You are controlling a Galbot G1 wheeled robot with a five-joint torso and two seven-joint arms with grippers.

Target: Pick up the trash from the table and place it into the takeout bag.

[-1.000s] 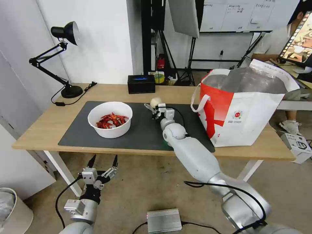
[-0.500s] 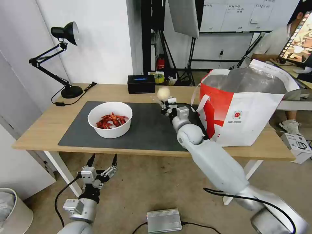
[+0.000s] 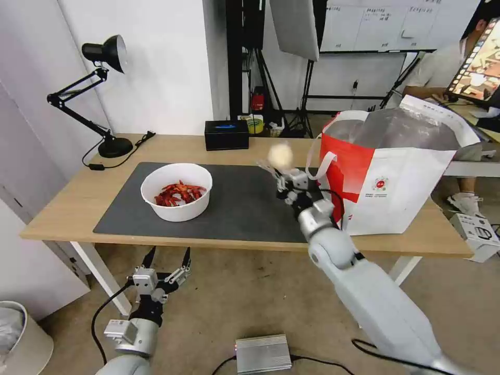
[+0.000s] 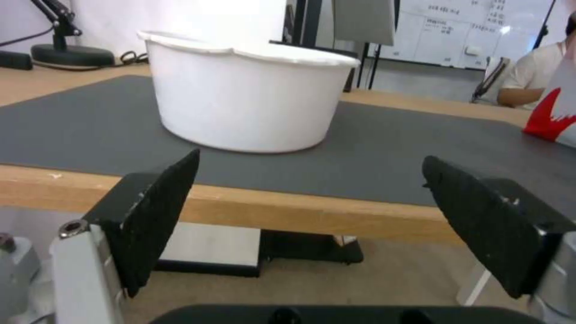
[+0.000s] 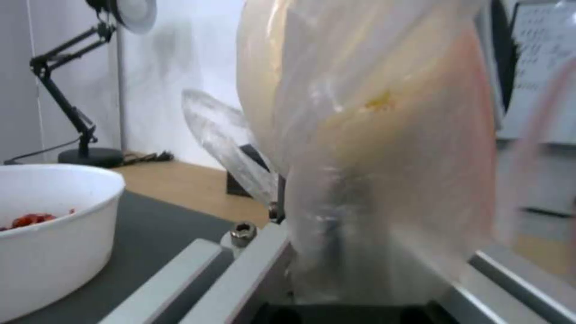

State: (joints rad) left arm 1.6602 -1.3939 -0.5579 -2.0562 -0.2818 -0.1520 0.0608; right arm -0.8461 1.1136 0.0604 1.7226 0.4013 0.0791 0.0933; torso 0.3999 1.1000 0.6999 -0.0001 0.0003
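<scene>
Head view: right pincer (image 3: 284,174) grips the knotted clear bag (image 3: 280,154), lump above its fingertips, beside the takeout bag (image 3: 396,177).

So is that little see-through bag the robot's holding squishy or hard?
Probably squishy: the knotted clear bag wrinkles loosely around its pale lump where the right tool pinches it. It looks light, carried high above the mat. The thin film may be slippery.

Head camera high above table (image 3: 73,203), wrist cameras low and close, all sharing white bowl (image 3: 177,191).
</scene>
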